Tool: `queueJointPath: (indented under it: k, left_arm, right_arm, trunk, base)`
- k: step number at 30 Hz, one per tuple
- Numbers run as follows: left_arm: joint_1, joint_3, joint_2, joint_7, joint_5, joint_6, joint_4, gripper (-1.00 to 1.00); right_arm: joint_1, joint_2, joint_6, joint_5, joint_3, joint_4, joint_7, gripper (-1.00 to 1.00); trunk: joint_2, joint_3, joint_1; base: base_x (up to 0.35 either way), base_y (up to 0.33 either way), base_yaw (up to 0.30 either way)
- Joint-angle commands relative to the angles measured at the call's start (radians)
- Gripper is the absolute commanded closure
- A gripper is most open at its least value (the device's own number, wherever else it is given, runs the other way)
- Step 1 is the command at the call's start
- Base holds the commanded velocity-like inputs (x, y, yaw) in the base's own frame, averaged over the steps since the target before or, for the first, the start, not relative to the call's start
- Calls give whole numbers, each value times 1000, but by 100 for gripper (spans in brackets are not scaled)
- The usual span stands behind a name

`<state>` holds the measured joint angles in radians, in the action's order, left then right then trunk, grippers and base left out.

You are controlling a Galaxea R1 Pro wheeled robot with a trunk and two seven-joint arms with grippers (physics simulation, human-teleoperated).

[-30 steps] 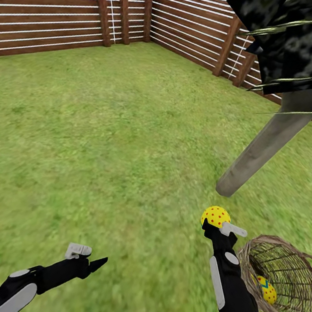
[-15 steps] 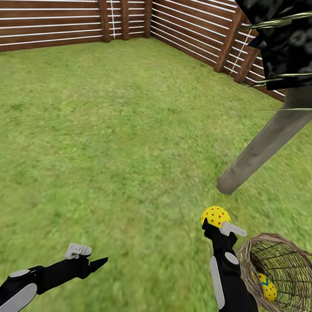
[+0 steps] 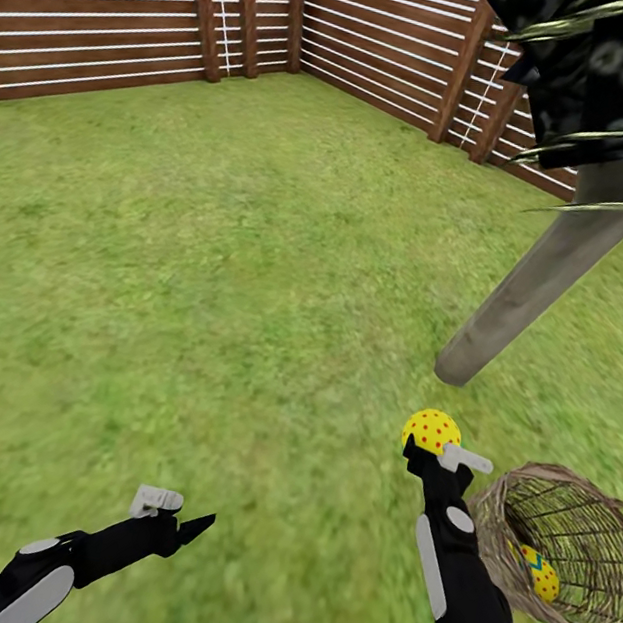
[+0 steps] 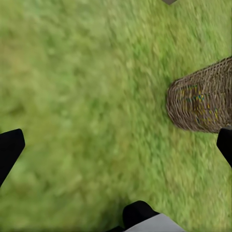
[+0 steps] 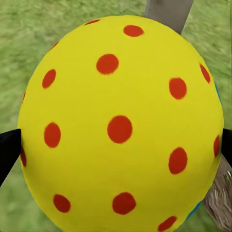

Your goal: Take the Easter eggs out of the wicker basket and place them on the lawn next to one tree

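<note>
One red-dotted Easter egg (image 3: 432,430) sits pinched in the right fingers (image 3: 459,457); left fingers (image 3: 158,502) spread; no writing.

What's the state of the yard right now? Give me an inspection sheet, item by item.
Surface: lawn, mottled green grass.
Job's things: one Easter egg held in the right hand above the grass, near the tree trunk; another egg lies inside the wicker basket; third egg not made out.
Clutter: nothing seen.
Hands: right shut on the egg; left hand open, nothing in it.
Cables: nothing seen.
Surroundings: brown slat fence along the back.
</note>
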<state>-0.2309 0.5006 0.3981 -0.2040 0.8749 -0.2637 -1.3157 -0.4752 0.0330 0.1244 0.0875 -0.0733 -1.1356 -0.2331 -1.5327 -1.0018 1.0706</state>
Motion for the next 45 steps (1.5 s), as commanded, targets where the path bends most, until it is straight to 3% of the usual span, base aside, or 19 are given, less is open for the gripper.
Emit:
queueJointPath:
  k: [1,10,11,13,16,22,28,45]
  left_arm:
    - [-1,1,1,0,10,-5,-1,-100]
    - [-1,1,1,0,10,-5,1,-100]
    - [-1,1,1,1,1,-5,1,-100]
    - [-1,-1,-8,0,-58,-5,4,-100]
    - [-1,-2,-11,-2,-79,-5,8,-100]
    - [-1,-2,-12,-3,-80,-5,9,-100]
    - [-1,-2,-12,-3,-80,-5,9,-100]
    - [0,-2,-10,-4,-83,-5,9,-100]
  right_arm:
    - [0,0,-4,9,0,4,-4,100]
    - [0,1,-40,5,3,3,-4,100]
    - [1,1,-49,5,3,2,-4,100]
    - [1,1,-55,6,3,0,-3,100]
    - [1,1,-55,6,3,-1,-2,100]
    - [1,0,-45,8,2,3,2,100]
    - [1,-1,25,9,-2,7,2,100]
    - [1,1,17,6,4,-3,4,100]
  trunk:
    - [-8,-4,4]
    - [-71,-32,38]
    - [-78,-35,42]
    - [-92,-41,50]
    - [-113,-51,61]
    - [-155,-70,84]
    - [-197,-88,107]
    - [-316,-142,173]
  base:
    - [0,0,0]
    - [0,0,0]
    - [0,0,0]
    - [0,0,0]
    - [0,0,0]
    - [0,0,0]
    - [0,0,0]
    - [0,0,0]
